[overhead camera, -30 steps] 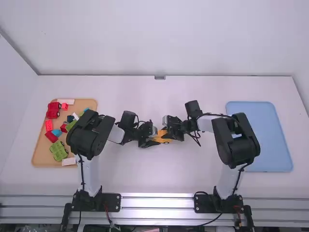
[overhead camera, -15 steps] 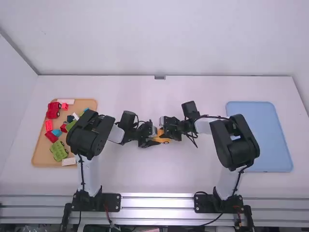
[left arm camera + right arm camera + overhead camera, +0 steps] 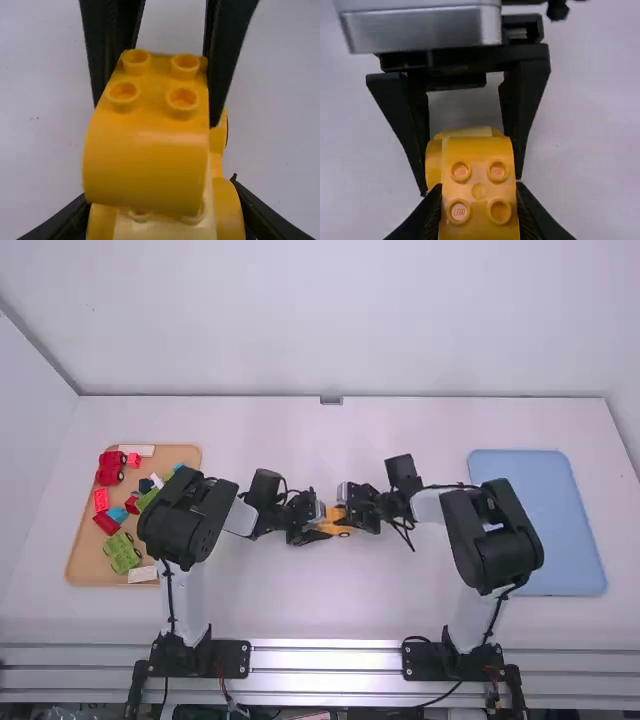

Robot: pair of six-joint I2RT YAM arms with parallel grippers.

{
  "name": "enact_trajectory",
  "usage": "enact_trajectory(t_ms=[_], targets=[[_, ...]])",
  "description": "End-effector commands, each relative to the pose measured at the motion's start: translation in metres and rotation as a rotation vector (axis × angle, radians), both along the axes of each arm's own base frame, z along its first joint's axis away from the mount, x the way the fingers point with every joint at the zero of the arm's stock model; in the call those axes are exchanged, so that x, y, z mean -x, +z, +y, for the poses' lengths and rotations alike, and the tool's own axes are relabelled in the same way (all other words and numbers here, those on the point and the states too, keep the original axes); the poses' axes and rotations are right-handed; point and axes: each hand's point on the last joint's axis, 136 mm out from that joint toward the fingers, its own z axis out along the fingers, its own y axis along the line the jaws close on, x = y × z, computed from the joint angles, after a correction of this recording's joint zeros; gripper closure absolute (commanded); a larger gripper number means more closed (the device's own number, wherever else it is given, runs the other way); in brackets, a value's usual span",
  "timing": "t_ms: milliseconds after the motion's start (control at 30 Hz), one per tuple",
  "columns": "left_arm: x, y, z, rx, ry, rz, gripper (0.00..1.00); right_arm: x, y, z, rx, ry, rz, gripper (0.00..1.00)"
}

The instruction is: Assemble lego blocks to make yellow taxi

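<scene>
At the middle of the white table [image 3: 270, 610], the two grippers meet at the yellow taxi. The left gripper [image 3: 322, 531] pinches the yellow bottom part [image 3: 229, 207], which has wheels. The right gripper [image 3: 346, 516] squeezes the round-edged yellow block [image 3: 145, 165], with four bumps on top. That block is over the bottom part; I cannot tell if they are snapped together. Far to the left is a tan tray [image 3: 85, 565] of blocks, and to the right, a blue tray [image 3: 540, 520].

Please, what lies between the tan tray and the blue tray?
The high view shows both arms there, with yellow blocks between the left gripper and the right gripper.
</scene>
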Motion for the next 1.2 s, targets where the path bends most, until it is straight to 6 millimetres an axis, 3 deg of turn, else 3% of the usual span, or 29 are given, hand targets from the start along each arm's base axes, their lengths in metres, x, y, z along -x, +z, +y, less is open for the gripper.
enact_trajectory(t_ms=[0,400,567,867,1167], targets=[[0.009,-0.009,-0.001,-0.006,-0.002,0.048,0.82,0.008,-0.012,-0.003,0.015,-0.043,0.062,0.85],[0.009,-0.009,0.000,-0.008,-0.002,0.054,0.83,0.014,-0.018,-0.004,0.058,-0.011,0.049,0.85],[0.008,-0.008,-0.001,-0.007,-0.002,0.050,0.83,0.025,-0.022,-0.008,0.106,0.058,0.046,0.85],[0.009,-0.009,-0.001,-0.008,-0.001,0.053,0.83,0.021,-0.037,-0.007,0.222,0.014,0.030,0.87],[0.009,-0.009,-0.001,-0.008,-0.002,0.052,0.84,0.014,-0.052,-0.023,0.349,-0.069,0.053,0.85]])
